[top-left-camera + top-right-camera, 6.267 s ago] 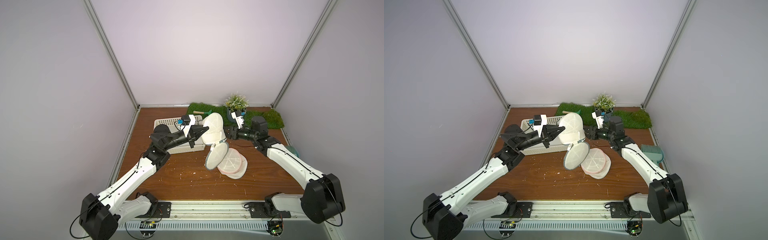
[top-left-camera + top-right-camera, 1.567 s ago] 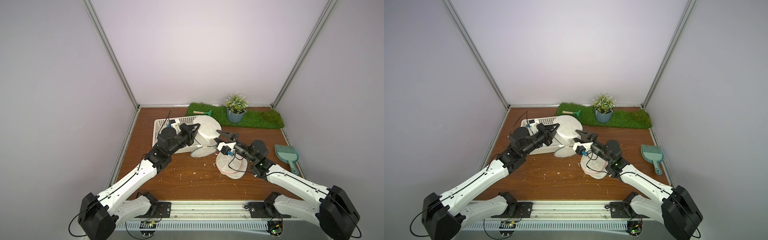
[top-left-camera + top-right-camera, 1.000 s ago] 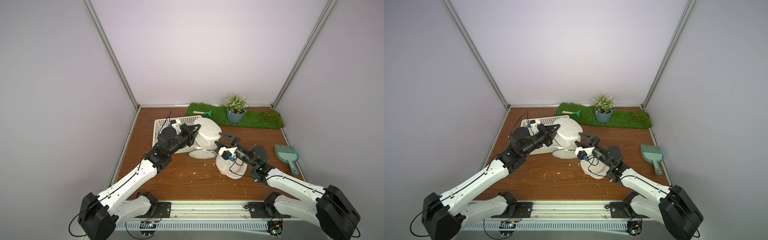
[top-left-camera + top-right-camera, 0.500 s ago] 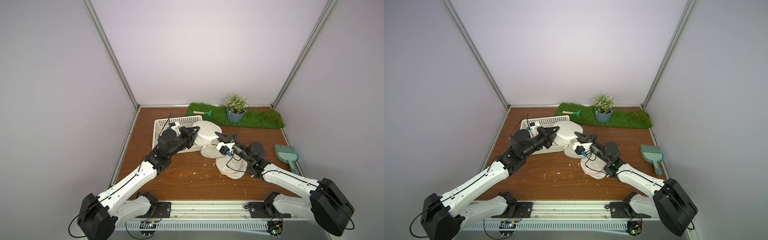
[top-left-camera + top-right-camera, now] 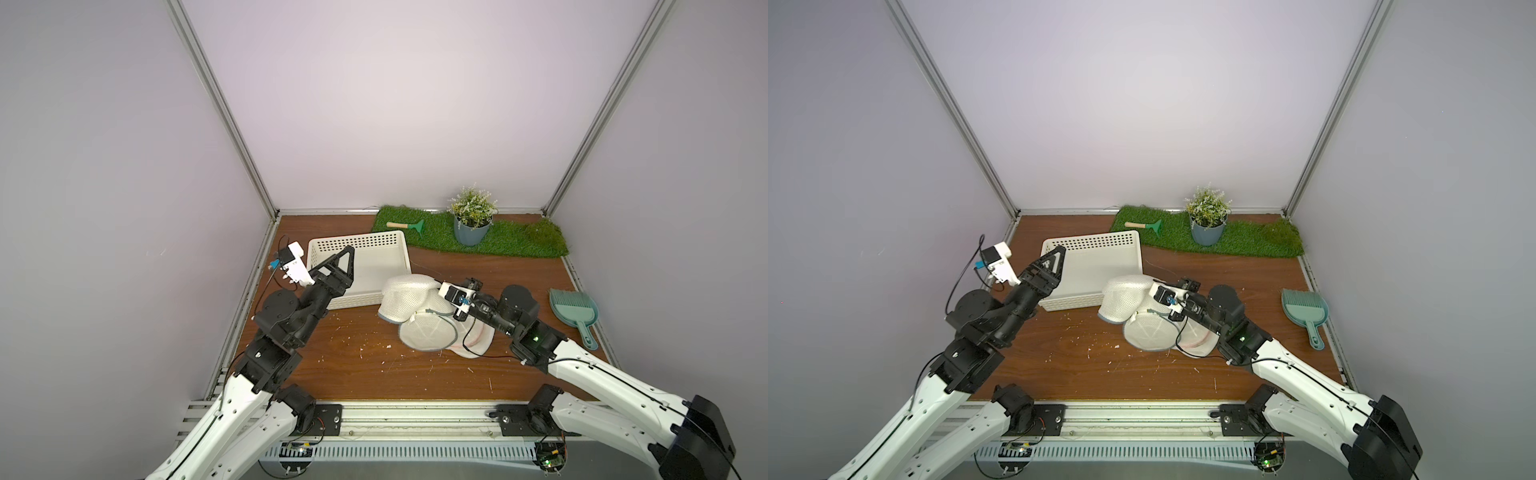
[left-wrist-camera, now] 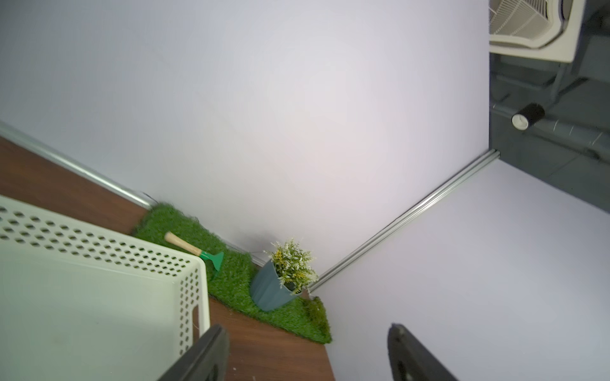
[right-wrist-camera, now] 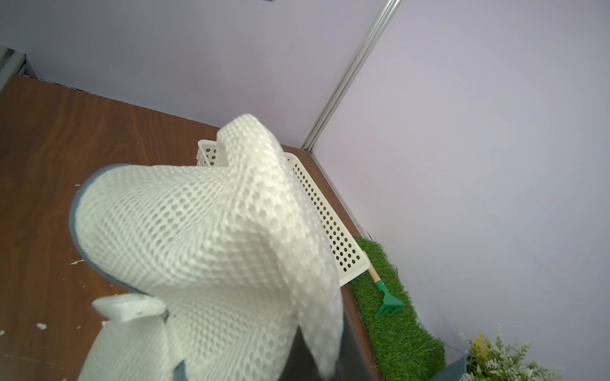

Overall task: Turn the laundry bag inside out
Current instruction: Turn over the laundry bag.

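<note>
The left gripper [image 6: 307, 330] is spread wide with nothing between its fingers [image 6: 211, 353]. In both top views it hangs raised above the near left corner of the white perforated basket [image 5: 353, 242], which sits at the back left of the wooden table [image 5: 361, 365].

The right gripper [image 5: 471, 286] is clenched, well above the middle of the table, its fingertips buried in the laundry bag [image 5: 409, 299]. In the right wrist view the bag's white mesh rises straight up from the gripper, so it looks pinched there, though the fingertips themselves are hidden.

The laundry bag is at about the table's centre. Its domed, grey-rimmed part is right at the basket's near right corner, and a flatter round panel [image 5: 428, 330] rests on the wood toward the front edge. A white piece with pink trim [image 5: 476, 343] lies partly under it and under the right arm.

Along the back edge runs a strip of artificial grass [image 5: 523, 249] carrying a potted plant [image 5: 471, 222] and a small green rake [image 5: 405, 225] with a wooden handle. A teal dustpan [image 5: 573, 309] lies by the right edge. White crumbs [image 5: 388, 345] are scattered over the wood near the front.
</note>
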Motion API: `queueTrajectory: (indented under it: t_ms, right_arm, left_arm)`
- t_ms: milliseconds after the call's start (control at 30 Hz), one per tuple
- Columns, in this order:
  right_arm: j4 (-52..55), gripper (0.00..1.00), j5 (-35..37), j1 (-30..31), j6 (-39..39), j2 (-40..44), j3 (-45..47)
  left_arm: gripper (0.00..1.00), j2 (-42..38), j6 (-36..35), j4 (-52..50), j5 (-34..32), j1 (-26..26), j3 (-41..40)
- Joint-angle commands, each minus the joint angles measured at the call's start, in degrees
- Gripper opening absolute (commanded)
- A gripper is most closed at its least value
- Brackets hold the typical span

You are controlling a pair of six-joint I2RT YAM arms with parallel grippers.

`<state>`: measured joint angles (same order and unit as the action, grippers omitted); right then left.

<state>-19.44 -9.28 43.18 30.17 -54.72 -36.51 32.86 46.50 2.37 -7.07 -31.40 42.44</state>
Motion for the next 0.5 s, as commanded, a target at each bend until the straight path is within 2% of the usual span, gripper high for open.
queueTrajectory:
  t_ms: [0,100,233,367,467]
  right_arm:
    - [9.3,0.00,2.3,0.3,-8.5,0.9,-6.0]
    - [14.9,0.00,3.1,0.4,-12.7,-0.1,-10.3]
    - [18.9,0.00,3.4,0.7,-15.9,-1.3,-13.9]
    - [19.3,0.00,3.3,0.9,-16.7,-1.7,-15.1]
    - [19.7,0.00,2.6,1.0,-16.6,-2.4,-16.1]
  left_arm:
    - [0.79,-4.3,-20.0,-9.5,1.7,0.5,-1.4]
    - [0.78,-7.0,-22.6,-11.2,11.1,0.5,-4.5]
    - [0.76,-9.8,-21.4,-4.0,25.9,0.5,-12.2]
    - [0.76,-11.0,-21.1,4.4,35.5,0.5,-19.8]
    - [0.76,-9.4,-22.2,10.0,39.6,0.5,-23.0]
